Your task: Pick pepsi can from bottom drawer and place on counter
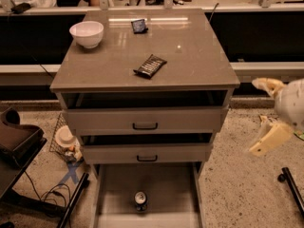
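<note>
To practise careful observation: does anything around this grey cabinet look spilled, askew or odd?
Nothing stands out but the wrappers littering the floor right of the cabinet. The dark blue pepsi can stands upright in the open grey bottom drawer; the glossy grey-brown counter shows no spill. The cream gripper hangs beside the cabinet.

Table [190, 56]: grey-brown slab, smooth and glossy, with light glare near the back edge.
Bowl [86, 33]: white, smooth, glazed look.
Snack wrapper [150, 66]: dark, shiny film.
Small packet [138, 25]: dark, glossy.
Bottom drawer [166, 184]: plain grey floor, matt.
Pepsi can [140, 201]: metal, silver top catches the light.
Ground [237, 189]: speckled, rough-looking.
End effector [259, 118]: at the right edge beside the cabinet; cream, matt plastic look, fingers spread apart.
</note>
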You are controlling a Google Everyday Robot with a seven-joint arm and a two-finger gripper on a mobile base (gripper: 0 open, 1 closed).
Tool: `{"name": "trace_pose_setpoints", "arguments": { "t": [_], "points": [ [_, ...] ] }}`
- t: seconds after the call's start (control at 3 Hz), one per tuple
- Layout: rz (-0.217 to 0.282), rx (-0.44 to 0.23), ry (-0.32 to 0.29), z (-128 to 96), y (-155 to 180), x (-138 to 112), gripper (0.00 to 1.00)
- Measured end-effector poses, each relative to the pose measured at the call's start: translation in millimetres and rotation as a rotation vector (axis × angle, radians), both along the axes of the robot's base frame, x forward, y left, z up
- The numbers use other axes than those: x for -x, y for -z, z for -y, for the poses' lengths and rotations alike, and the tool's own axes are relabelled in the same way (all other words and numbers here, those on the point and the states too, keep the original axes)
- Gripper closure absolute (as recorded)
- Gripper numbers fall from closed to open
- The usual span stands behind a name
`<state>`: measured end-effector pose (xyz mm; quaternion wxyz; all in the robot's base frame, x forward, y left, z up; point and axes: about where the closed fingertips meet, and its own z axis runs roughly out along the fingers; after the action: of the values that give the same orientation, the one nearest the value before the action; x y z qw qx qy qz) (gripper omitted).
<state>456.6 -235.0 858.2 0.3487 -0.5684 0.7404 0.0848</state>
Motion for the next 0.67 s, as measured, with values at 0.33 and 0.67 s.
{"name": "trace_pose_setpoints", "arguments": {
  "t": [0.33,0.67],
  "points": [
    [0.071,-0.097,-0.010,7.0,44.9,3.5,0.00],
    [0.181,-0.115,-0.077,29.7,134.5,38.8,0.00]
  ]
}}
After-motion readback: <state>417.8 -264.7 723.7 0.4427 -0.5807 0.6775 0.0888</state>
